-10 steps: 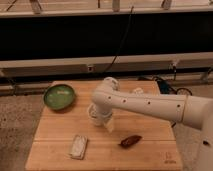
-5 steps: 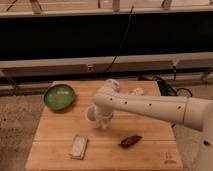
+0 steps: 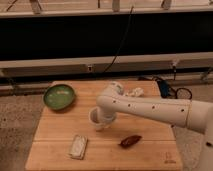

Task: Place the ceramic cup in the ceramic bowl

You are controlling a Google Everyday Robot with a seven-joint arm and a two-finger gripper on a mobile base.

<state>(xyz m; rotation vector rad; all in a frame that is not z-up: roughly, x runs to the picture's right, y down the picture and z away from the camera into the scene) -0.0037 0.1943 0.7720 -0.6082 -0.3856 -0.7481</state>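
The ceramic cup, a small pale tumbler, sits near the middle of the wooden table. My gripper comes down on it from the right at the end of the white arm, and it is shut on the cup. The wrist hides the cup's right side and most of the fingers. I cannot tell whether the cup touches the wood or hangs just above it. The ceramic bowl, green and shallow with a pale patch inside, stands at the table's back left corner, well to the left of the cup.
A pale flat object lies near the table's front left. A brown oblong item lies front centre-right. A white crumpled thing rests at the back edge. Black cables lie on the floor to the right.
The gripper has closed around the cup. The wrist and the cup shifted only slightly, and the bowl and the other items stayed put.
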